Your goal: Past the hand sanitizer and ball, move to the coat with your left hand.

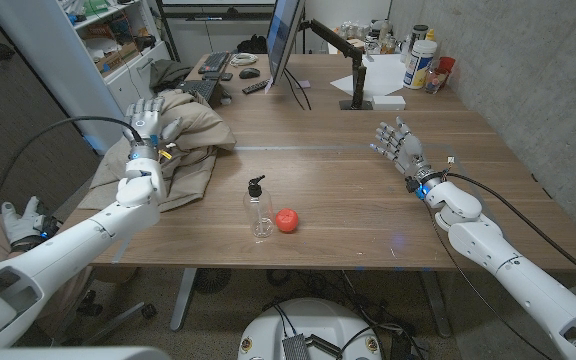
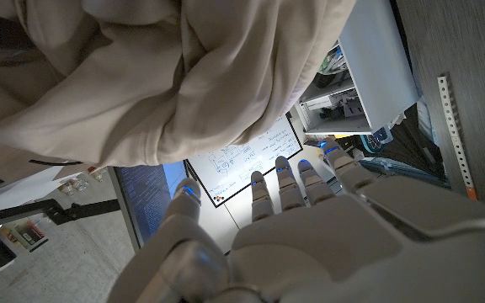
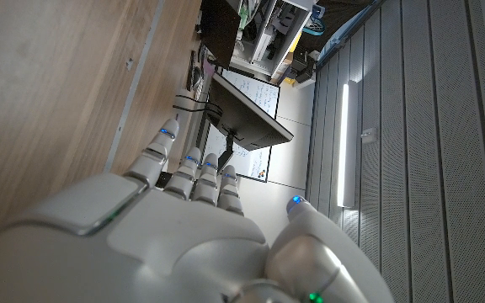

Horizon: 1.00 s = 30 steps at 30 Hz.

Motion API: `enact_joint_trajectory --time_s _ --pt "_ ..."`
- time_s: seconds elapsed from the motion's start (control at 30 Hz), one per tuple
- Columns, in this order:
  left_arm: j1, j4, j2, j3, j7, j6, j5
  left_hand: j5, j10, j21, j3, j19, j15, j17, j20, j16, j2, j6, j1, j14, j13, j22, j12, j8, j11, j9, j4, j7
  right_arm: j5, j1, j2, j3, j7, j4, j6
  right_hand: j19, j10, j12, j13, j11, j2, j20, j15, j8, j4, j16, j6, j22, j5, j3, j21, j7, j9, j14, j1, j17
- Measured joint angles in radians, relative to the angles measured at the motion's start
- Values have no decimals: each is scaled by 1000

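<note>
Where the wooden table (image 1: 368, 210) comes closest to the robot, a clear hand sanitizer bottle (image 1: 258, 210) with a black pump stands upright, and a small red ball (image 1: 287, 220) lies just beside it on its right, not touching as far as the head view shows. Farther in on the right side, the right hand (image 1: 396, 142) is raised over bare wood with its fingers spread apart, holding nothing. On the left, beyond the bottle and ball, the left hand (image 1: 149, 119) reaches over the beige coat (image 1: 183, 140), its fingers extended and slightly parted, gripping nothing; whether they touch the cloth cannot be told. From the left wrist view the crumpled coat (image 2: 141, 76) lies close beneath the hand (image 2: 258, 180). At the far end stand a monitor (image 1: 284, 40), a keyboard (image 1: 203, 85) and a white bottle (image 1: 420, 62).
</note>
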Motion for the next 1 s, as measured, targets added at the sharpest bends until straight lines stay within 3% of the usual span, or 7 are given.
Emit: enact_joint_trajectory --time_s 0.5,1.0 --pt "-18 5 1 12 -5 25 -30 7 0 0 -4 4 0 0 -4 0 0 -5 0 0 0 0 0 0 0 0 4 -5 0 1 0 -1 1 3 -2 4 0 0 0 0 0 4 0 0 0 0 0 0 0 0 0 0 0 0 0 0" --pt "-16 22 36 -13 -13 -97 -97 14 10 4 -18 22 0 0 -21 4 -5 8 -4 0 0 0 0 12 -2 1 18 -11 -4 2 -1 -3 -6 6 -6 11 0 0 0 0 0 -4 0 0 0 0 0 0 0 0 -7 0 0 0 0 0"
